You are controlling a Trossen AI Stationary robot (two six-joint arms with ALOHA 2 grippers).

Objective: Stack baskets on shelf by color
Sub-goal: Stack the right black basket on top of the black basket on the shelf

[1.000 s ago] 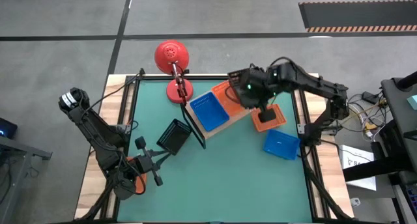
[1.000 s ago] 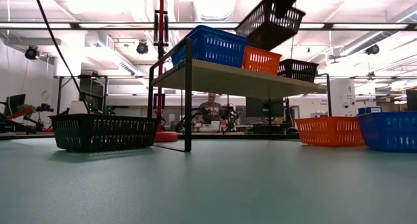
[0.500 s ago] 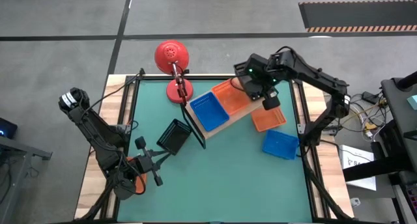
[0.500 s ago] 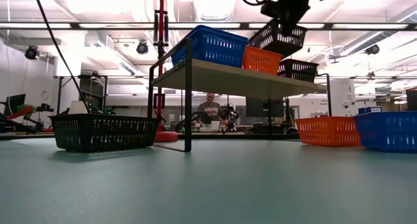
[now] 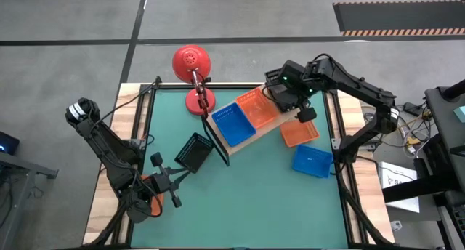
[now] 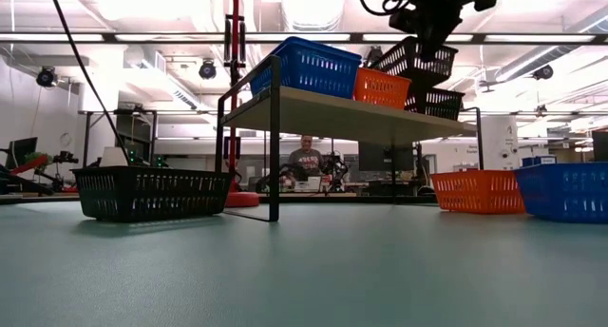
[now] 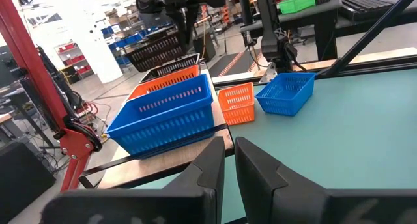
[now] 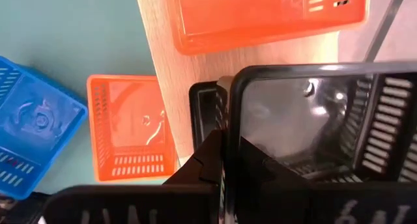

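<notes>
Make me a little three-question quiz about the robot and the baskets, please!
1. True or false: the right fingers hold a black basket in the air above the shelf.
2. Which colour basket sits at the lamp end of the shelf?
A) blue
B) orange
C) black
3. Fill in: on the mat, off the shelf, an orange basket sits beside a ___ one.

Key:
1. True; it hangs tilted over another black basket on the shelf.
2. A, the blue basket.
3. Blue.
</notes>
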